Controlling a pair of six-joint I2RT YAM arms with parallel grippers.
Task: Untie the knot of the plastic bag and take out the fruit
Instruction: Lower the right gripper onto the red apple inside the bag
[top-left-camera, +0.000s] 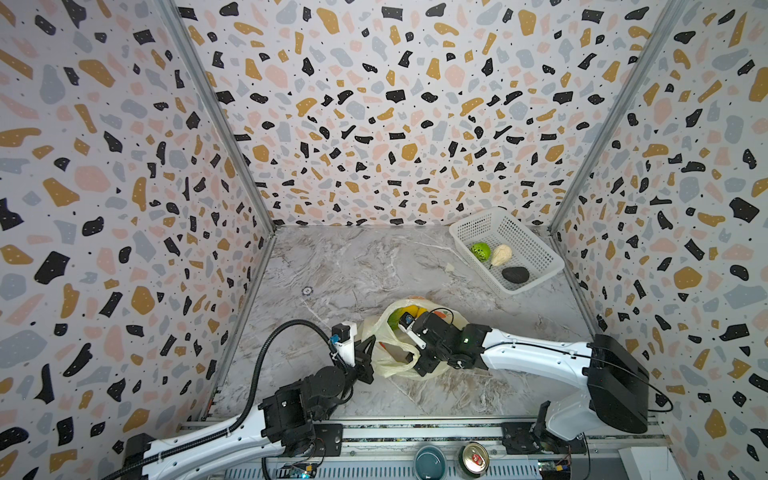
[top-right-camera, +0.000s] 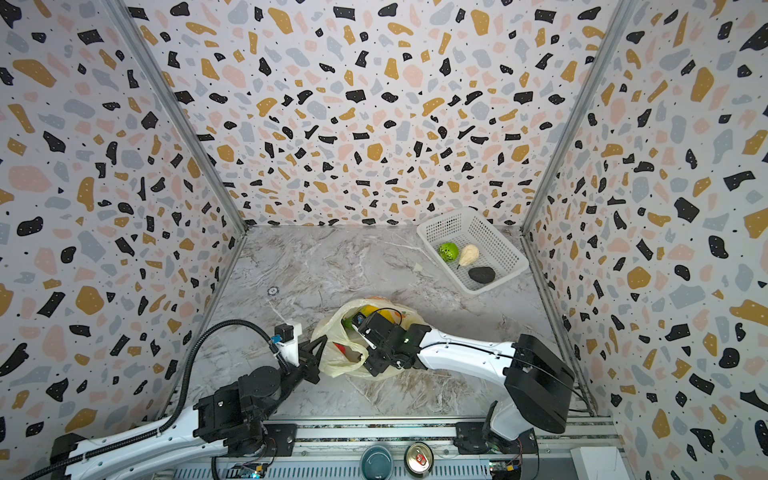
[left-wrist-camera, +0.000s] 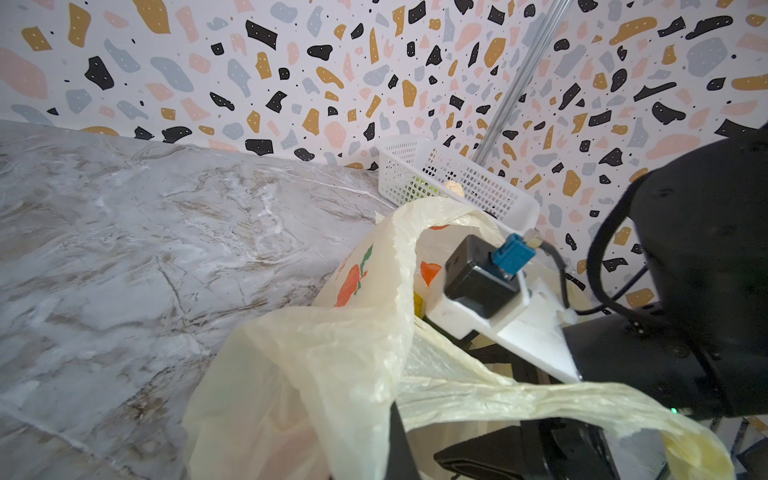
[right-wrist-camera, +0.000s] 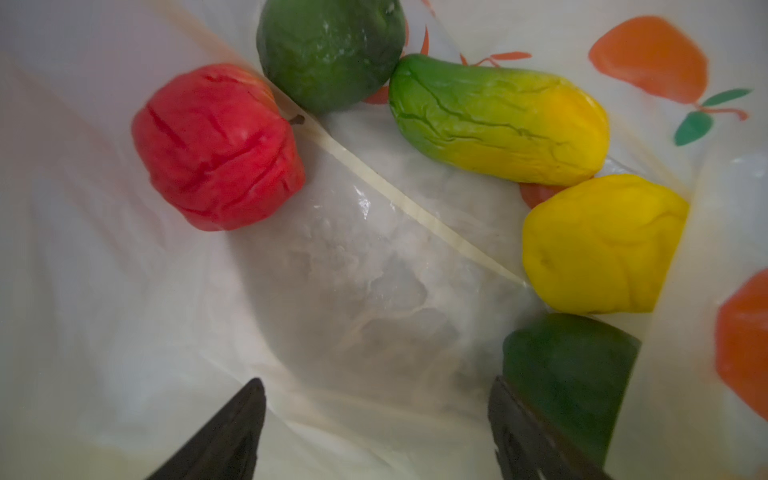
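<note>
The marble-patterned bench (top-left-camera: 374, 257) carries everything. The plastic bag (top-left-camera: 376, 328) stands on it with its mouth gaping upward and its loop handle (left-wrist-camera: 519, 397) slack and untied, so the untying looks done and the emptying under way. The white basket (top-left-camera: 528, 245) stands well apart from the bag, beyond it and to the right in both top views, apparently as the drop-off place. The left hand (top-left-camera: 368, 353) sits at the bag's left rim, clamped shut on a fold of the plastic. This is most likely meant to prop the mouth wide and stop the thin bag from dragging along. The right hand (right-wrist-camera: 376, 386) reaches down inside the bag with its fingers spread wide and nothing between them, poised over the bare bag floor. Five pieces of fruit (right-wrist-camera: 478, 108) lie around it inside the bag: a green-to-yellow long piece (right-wrist-camera: 519, 129), a red piece (right-wrist-camera: 216, 145), a round dark green piece (right-wrist-camera: 328, 50), a yellow piece (right-wrist-camera: 602, 245), and a dark green wedge (right-wrist-camera: 569, 374) just beside one finger, probably the nearest pick. Three more, a lime green piece (top-left-camera: 480, 251), a cream piece (top-left-camera: 500, 254) and a near-black piece (top-left-camera: 515, 274), lie in the basket, away from the bag.
</note>
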